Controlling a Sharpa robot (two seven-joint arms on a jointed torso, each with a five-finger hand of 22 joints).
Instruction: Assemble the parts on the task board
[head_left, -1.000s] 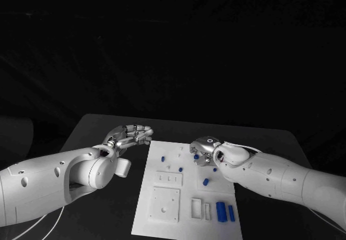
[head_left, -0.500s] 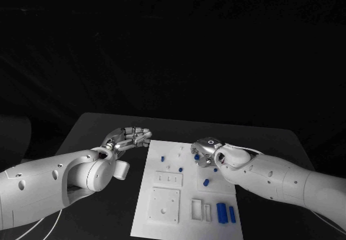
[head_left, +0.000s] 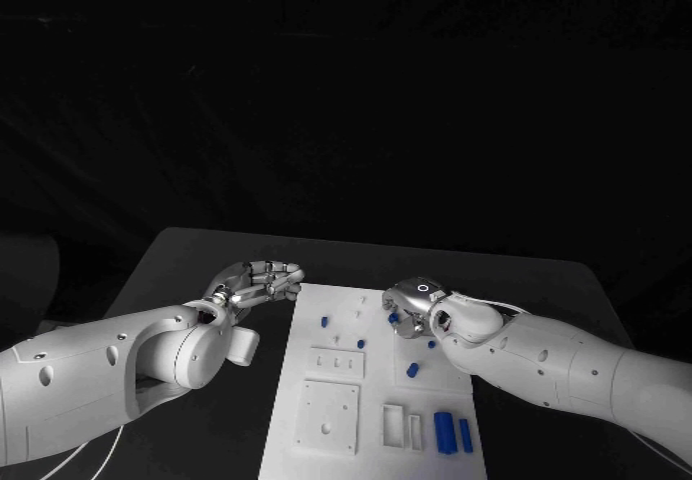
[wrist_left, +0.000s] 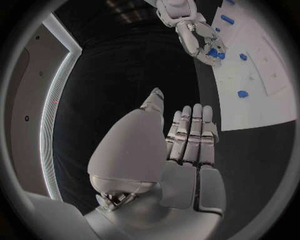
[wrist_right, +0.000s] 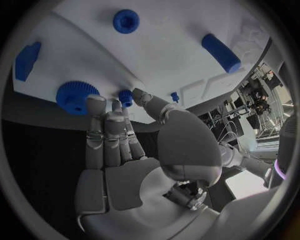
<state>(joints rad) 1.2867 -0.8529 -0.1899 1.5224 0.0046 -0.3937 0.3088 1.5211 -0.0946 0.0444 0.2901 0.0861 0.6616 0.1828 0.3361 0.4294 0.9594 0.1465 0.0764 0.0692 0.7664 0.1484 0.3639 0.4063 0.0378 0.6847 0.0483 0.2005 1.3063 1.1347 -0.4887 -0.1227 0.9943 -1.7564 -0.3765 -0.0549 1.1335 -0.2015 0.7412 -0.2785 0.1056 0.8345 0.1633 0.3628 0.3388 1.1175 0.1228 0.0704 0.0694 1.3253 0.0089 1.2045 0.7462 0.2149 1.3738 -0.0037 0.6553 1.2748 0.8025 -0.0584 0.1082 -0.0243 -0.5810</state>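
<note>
Board (head_left: 378, 400) sits mid-table with blue parts scattered over it. Left hand (head_left: 257, 279) hovers just off its far left corner, fingers straight and together, holding nothing. Right hand (head_left: 411, 307) is over the far right area, fingertips (wrist_right: 95, 102) at a blue gear (wrist_right: 76, 96), nothing pinched yet. I'd guess it's mid-pickup; next move needs the fingers closing round that gear.

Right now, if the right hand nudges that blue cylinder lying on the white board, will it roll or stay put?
The blue cylinder looks round and smooth and lies on its side on the flat task board, so it would probably roll across its length rather than slide. It looks like small solid plastic, so likely stiff and light. The right hand has nothing in it.
</note>
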